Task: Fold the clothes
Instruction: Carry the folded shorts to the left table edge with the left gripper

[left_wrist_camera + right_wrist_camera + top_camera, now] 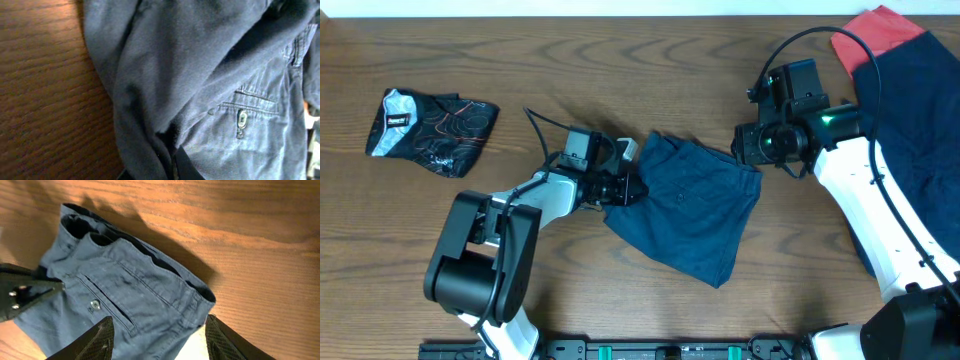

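One navy garment (pixel 685 205) sits pinched by left tool (pixel 628 187).

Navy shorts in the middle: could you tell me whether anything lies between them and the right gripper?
Nothing visible does. The right gripper hangs open right at the waistband corner of the navy shorts; the left gripper holds their opposite edge.

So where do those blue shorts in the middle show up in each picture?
Overhead: blue shorts in the centre of the picture.
Left wrist: shorts fill most of the frame, close up.
Right wrist: shorts at lower left, waistband along their upper-right edge.
Shared landmark: the pocket button, clear in both wrist views.
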Robot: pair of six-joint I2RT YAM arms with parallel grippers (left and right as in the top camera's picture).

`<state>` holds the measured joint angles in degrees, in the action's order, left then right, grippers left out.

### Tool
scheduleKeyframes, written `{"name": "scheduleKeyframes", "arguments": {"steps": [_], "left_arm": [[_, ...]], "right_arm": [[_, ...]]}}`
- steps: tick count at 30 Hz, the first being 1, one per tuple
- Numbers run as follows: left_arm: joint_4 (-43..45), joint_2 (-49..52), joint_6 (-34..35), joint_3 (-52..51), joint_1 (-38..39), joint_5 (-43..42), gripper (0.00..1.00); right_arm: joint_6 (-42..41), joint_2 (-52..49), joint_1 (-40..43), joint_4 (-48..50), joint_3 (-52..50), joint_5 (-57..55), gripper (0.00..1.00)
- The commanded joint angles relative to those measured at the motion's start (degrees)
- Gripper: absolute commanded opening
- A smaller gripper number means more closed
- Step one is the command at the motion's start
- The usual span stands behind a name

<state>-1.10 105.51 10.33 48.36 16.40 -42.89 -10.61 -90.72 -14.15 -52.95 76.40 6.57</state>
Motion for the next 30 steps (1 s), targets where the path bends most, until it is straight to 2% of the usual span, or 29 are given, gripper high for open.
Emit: {"name": "scheduleKeyframes", "arguments": {"steps": [1, 6, 12, 17, 21, 22, 24, 26, 30], "left_arm": [[-0.15, -5.20, 2.38, 0.85, -3.61, 2.08, 0.06], [-0.31, -15.28, 7.69, 4.07, -12.83, 13.49, 0.06], [0.13, -24.70, 8.02, 8.85, -26.53, 25.94, 0.06], [0.35, -25.22, 8.00, 9.29, -37.18, 34.03, 0.06], [-1.73, -21.16, 8.02, 9.25, -44.52, 34.99, 0.10], [-2.27, -20.04, 8.00, 9.25, -45.94, 34.99, 0.15], [-3.43, -18.10, 8.00, 9.25, -48.61, 34.99, 0.45], [-4.76, -17.07, 8.04, 9.25, -50.99, 34.99, 0.98], [-4.70, -17.57, 11.50, 9.27, -53.77, 32.33, 0.98]], "right_arm": [[0.39, 0.50, -0.04, -0.70, 1.09, -2.34, 0.57], [0.39, 0.50, -0.04, -1.66, 1.11, -2.71, 0.56], [0.39, 0.50, 0.00, -2.16, 1.11, -2.80, 0.55], [0.39, 0.50, 0.00, -2.34, 1.11, -2.91, 0.55], [0.39, 0.50, 0.00, -2.36, 1.11, -2.91, 0.55], [0.39, 0.50, 0.00, -2.38, 1.11, -2.91, 0.55], [0.39, 0.50, 0.00, -2.64, 1.11, -2.91, 0.55], [0.42, 0.50, 0.00, -3.15, 1.11, -2.91, 0.55], [0.42, 0.50, 0.00, -3.21, 1.11, -2.95, 0.56]]}}
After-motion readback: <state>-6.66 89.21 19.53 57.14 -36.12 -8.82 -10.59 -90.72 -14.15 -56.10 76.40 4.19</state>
